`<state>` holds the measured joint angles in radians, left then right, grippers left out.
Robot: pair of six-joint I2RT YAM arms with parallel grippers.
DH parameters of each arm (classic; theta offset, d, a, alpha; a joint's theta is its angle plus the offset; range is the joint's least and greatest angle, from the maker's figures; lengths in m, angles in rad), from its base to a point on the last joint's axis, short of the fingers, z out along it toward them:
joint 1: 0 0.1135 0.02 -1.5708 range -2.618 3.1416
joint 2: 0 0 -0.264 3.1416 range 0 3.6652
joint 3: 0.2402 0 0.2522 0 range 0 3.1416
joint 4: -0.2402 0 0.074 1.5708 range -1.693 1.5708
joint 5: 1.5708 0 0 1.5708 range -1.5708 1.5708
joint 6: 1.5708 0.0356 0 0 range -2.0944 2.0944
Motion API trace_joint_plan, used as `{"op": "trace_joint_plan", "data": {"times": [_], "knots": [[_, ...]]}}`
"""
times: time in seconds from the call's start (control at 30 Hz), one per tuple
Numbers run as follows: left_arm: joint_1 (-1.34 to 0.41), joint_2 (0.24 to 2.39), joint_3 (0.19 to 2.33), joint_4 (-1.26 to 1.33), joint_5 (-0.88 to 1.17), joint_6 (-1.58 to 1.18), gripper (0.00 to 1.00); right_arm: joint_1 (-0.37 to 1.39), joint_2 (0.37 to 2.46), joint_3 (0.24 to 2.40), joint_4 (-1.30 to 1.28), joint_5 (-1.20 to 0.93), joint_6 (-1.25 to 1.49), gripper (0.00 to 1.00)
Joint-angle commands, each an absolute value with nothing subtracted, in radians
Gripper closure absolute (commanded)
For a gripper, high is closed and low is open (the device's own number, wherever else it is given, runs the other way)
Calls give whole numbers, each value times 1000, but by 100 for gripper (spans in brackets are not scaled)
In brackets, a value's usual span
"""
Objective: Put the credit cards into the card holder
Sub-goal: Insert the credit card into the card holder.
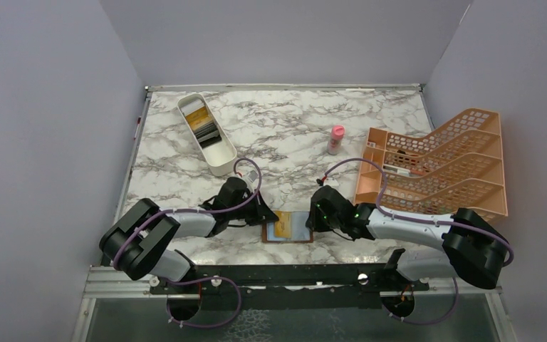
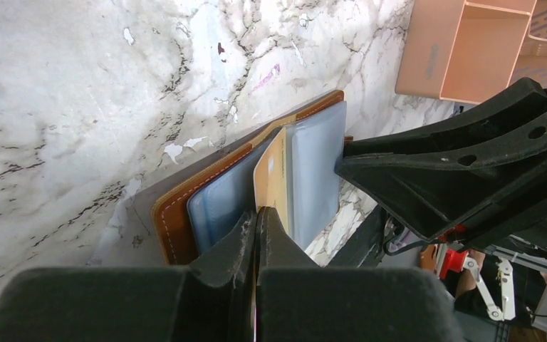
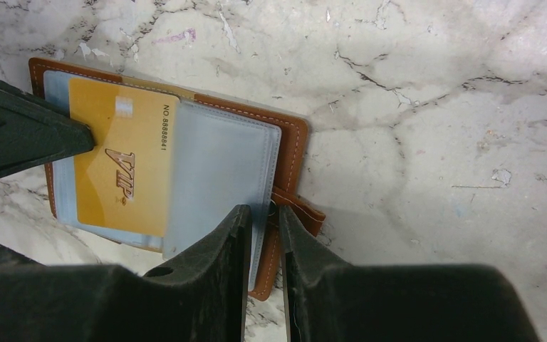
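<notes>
While both arms meet at the open wallet (image 3: 293, 142), a gold card (image 3: 121, 167) lies across its blue-grey inside.
The left gripper (image 2: 258, 221) is pinched on the card's edge; the right gripper (image 3: 262, 228) is part open at the wallet's right flap. The wallet lies near the table's (image 1: 292, 135) front edge; other cards (image 1: 203, 127) sit in the far-left tray (image 1: 226, 164).

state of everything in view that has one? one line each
card holder: open, lying flat
gold card: on the holder's inside, pinched at one end
left claw: shut on gold card
right claw: part open at card holder's edge
white tray: holding other cards
pink bottle: upright, cap on
</notes>
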<state>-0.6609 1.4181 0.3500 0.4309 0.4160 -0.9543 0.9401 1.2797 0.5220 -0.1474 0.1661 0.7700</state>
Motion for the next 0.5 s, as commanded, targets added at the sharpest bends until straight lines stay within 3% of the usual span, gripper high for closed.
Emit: {"op": "trace_joint_plan", "data": {"times": [0.0, 0.47], "knots": [[-680, 1444, 338, 439, 376, -934, 100, 934, 1291, 497, -139, 143, 784, 75], [-689, 1464, 401, 439, 522, -859, 100, 934, 1275, 510, -201, 214, 779, 75]]}}
